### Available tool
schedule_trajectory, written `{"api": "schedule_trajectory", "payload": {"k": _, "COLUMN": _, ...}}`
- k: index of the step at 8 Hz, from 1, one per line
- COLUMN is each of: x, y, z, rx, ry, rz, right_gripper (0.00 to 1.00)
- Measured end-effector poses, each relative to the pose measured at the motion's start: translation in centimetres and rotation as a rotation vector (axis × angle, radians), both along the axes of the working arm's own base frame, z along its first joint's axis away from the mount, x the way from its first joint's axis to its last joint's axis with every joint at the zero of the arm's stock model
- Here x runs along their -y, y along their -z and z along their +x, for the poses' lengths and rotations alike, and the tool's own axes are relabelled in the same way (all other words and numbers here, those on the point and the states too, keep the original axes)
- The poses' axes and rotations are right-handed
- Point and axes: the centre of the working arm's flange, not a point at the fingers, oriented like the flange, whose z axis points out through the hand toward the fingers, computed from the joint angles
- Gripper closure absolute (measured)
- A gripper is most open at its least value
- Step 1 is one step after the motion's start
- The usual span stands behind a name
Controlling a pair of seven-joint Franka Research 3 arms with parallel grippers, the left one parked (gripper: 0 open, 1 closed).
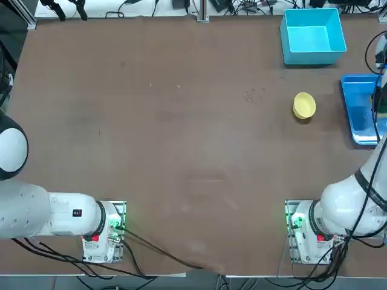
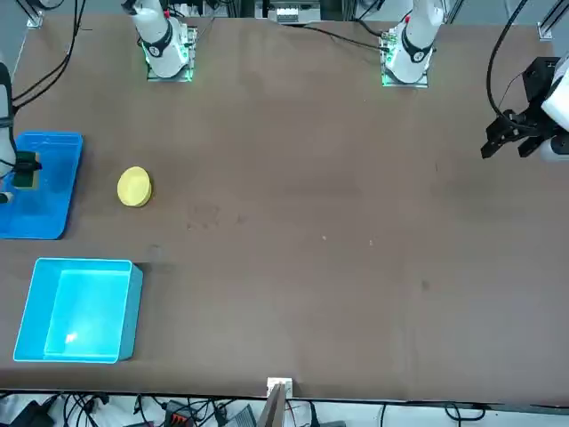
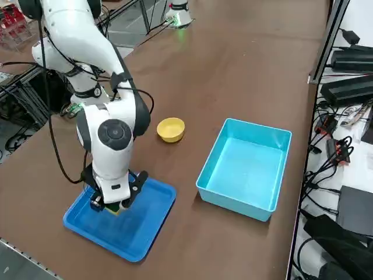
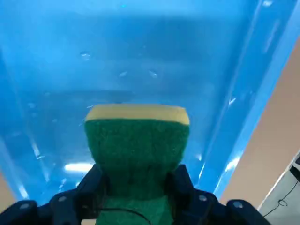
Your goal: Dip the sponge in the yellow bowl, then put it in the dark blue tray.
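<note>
My right gripper [image 3: 111, 202] is down inside the dark blue tray [image 3: 145, 223] at the table's right edge, shut on the sponge [image 4: 137, 140]. Its dark fingers [image 4: 93, 187] pinch the green scouring face from both sides, and the yellow layer shows at the sponge's far end. In the front view the sponge [image 2: 27, 181] sits low over the tray [image 2: 49, 209] under the gripper [image 2: 25, 165]. Whether the sponge touches the tray floor I cannot tell. The yellow bowl [image 1: 304, 105] stands apart on the table, a short way from the tray [image 1: 357, 96].
A deeper light cyan bin [image 1: 312, 36] stands at the far right corner, beyond the bowl. Cables and boxes [image 3: 349, 87] line the far table edge. The tray lies close to the table's right edge.
</note>
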Motion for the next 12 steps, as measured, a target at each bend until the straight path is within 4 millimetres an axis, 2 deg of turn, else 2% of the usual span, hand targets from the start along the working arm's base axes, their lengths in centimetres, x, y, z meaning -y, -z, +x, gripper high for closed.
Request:
{"api": "schedule_trajectory", "payload": {"k": 2, "x": 0.4, "y": 2.0, "z": -0.2, "rx": 0.008, "ry": 0.001, "rz": -0.004, "right_gripper": 0.29}}
{"api": "schedule_trajectory", "payload": {"k": 5, "x": 0.3, "y": 3.2, "z": -0.3, "rx": 0.029, "ry": 0.035, "rz": 0.020, "right_gripper": 0.25}}
{"api": "schedule_trajectory", "payload": {"k": 6, "x": 0.4, "y": 3.6, "z": -0.3, "rx": 0.046, "ry": 0.053, "rz": 0.028, "right_gripper": 0.19}}
{"api": "schedule_trajectory", "payload": {"k": 7, "x": 0.4, "y": 3.8, "z": -0.3, "rx": 0.054, "ry": 0.063, "rz": 0.035, "right_gripper": 0.03}}
{"api": "schedule_trajectory", "payload": {"k": 8, "x": 0.3, "y": 3.8, "z": -0.2, "rx": 0.057, "ry": 0.062, "rz": 0.038, "right_gripper": 0.00}}
{"api": "schedule_trajectory", "payload": {"k": 10, "x": -0.8, "y": 2.6, "z": 0.6, "rx": 0.041, "ry": 0.042, "rz": 0.065, "right_gripper": 0.00}}
{"api": "schedule_trajectory", "payload": {"k": 11, "x": -1.5, "y": 0.7, "z": 1.2, "rx": 0.039, "ry": 0.036, "rz": 0.081, "right_gripper": 0.00}}
{"api": "schedule_trajectory", "payload": {"k": 12, "x": -2.3, "y": -2.2, "z": 1.9, "rx": 0.050, "ry": 0.029, "rz": 0.097, "right_gripper": 0.00}}
